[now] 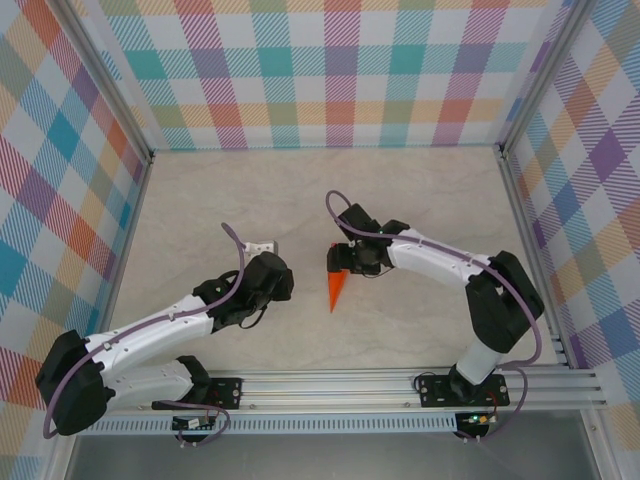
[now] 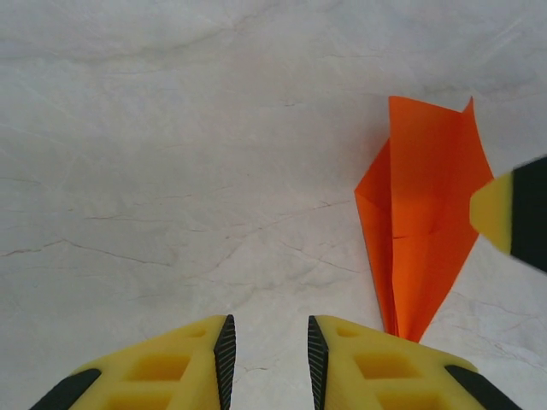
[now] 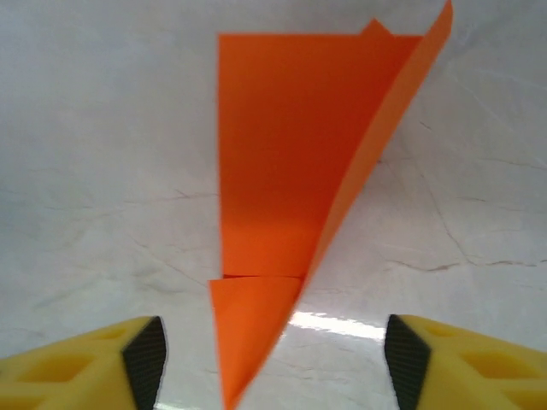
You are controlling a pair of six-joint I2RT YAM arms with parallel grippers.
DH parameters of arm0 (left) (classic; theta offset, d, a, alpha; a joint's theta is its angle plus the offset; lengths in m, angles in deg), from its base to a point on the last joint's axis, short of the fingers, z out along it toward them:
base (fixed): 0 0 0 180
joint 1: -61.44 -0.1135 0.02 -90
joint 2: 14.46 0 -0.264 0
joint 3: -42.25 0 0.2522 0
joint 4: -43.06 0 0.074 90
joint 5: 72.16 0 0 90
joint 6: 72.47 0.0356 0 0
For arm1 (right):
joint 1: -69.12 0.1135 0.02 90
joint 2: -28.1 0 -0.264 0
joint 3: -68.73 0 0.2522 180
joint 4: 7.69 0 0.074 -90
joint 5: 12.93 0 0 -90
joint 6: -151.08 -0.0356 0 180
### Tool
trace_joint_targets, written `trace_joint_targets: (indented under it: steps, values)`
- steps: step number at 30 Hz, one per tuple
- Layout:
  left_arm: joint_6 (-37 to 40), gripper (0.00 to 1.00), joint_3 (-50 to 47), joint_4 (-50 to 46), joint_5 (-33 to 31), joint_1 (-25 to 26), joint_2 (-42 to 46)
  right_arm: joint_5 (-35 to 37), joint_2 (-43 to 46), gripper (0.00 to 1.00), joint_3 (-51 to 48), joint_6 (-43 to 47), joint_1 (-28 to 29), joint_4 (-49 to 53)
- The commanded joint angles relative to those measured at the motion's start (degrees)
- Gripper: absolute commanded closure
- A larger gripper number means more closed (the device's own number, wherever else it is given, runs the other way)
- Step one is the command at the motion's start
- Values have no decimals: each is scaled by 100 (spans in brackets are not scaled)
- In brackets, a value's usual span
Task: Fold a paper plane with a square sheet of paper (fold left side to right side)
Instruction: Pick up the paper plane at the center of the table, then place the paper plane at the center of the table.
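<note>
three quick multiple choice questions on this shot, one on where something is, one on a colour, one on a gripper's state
1. Where does the paper plane lie?
A. against the back wall
B. on the table beside the right gripper
C. on the rail by the arm bases

2. What colour is the paper plane?
A. orange
B. white
C. blue

3. How does the right gripper stand?
A. shut on the paper plane
B. shut on nothing
C. open, gripping nothing

Answers:
1 B: the top view shows it mid-table, right beside that gripper.
2 A: it is orange in all three views.
3 C: the right wrist view shows its fingers wide apart, clear of the paper.
</note>
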Motion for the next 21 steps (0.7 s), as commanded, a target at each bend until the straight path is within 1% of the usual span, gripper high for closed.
trace_joint_targets:
  steps: [1,3,4,7,8,13,16,19,21]
  values:
    - [-120,69,-44,-156,-273,36,86,257,-229,44,45,-358,17,208]
    - [-133,69,-81,-166,-280,37,152,190,-290,60,108,-356,43,208]
    - [-140,69,-101,-160,-297,36,184,140,-267,67,111,-315,59,151]
    - [-153,68,-127,-202,-359,38,266,-169,-94,96,89,-106,113,-166]
    - [-145,68,-119,-227,-386,36,296,-294,8,100,70,-38,113,-276]
    - [-122,68,-114,-364,-498,36,453,-954,764,100,-308,337,109,-864]
    - [-125,68,-115,-411,-585,36,545,-1251,1282,100,-788,383,-9,-1124]
    - [-122,67,-132,-413,-626,36,613,-1774,1645,100,-1619,238,-350,-1759]
    - [-131,67,-114,-448,-664,40,625,-2189,1633,100,-2199,123,-677,-2270]
